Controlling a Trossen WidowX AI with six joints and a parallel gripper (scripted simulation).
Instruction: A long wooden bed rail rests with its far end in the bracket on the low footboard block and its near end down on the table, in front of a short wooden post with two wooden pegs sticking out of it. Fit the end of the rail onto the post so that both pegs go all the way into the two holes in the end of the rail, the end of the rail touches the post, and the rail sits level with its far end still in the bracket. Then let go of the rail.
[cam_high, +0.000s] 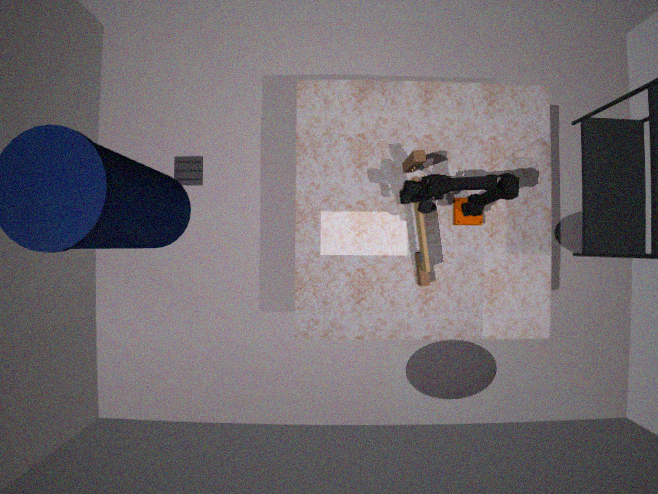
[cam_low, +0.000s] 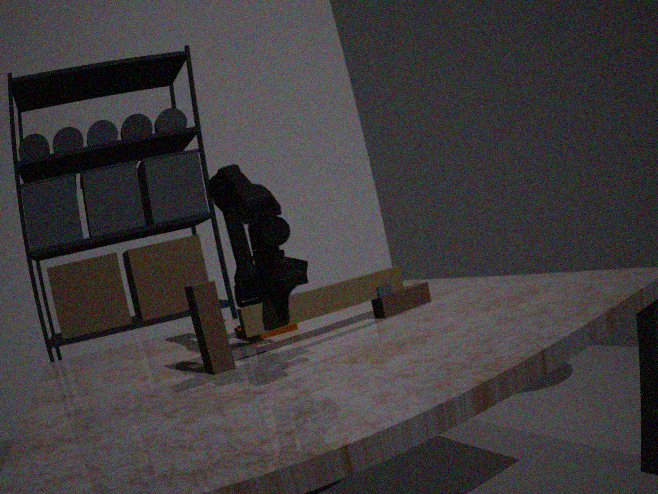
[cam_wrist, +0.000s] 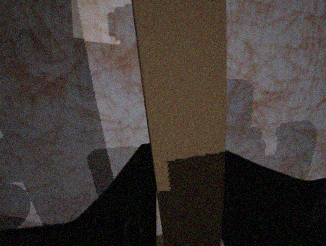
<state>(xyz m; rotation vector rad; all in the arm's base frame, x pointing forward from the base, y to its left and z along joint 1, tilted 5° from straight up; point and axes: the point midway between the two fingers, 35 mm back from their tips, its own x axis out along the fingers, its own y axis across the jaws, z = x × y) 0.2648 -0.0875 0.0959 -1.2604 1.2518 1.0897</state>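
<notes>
The wooden rail (cam_high: 422, 231) (cam_low: 340, 297) (cam_wrist: 184, 75) runs from my gripper to the low footboard block (cam_high: 423, 278) (cam_low: 409, 300). Its far end is at the bracket (cam_low: 383, 290); how deep it sits is unclear. My gripper (cam_high: 416, 198) (cam_low: 276, 321) (cam_wrist: 169, 148) is shut on the rail close to its near end. That end is raised off the table, and the rail looks nearly level. The upright post (cam_high: 415, 160) (cam_low: 211, 329) stands beyond the near end, with a gap between them. The pegs and the holes in the rail cannot be made out.
The orange arm base (cam_high: 460, 216) (cam_low: 287, 330) is beside the rail, with the black arm (cam_high: 467, 183) reaching across from it. A bright patch of light (cam_high: 361, 233) lies on the tabletop (cam_high: 345, 297) (cam_low: 372, 382). A shelf rack (cam_low: 122, 225) stands behind the table.
</notes>
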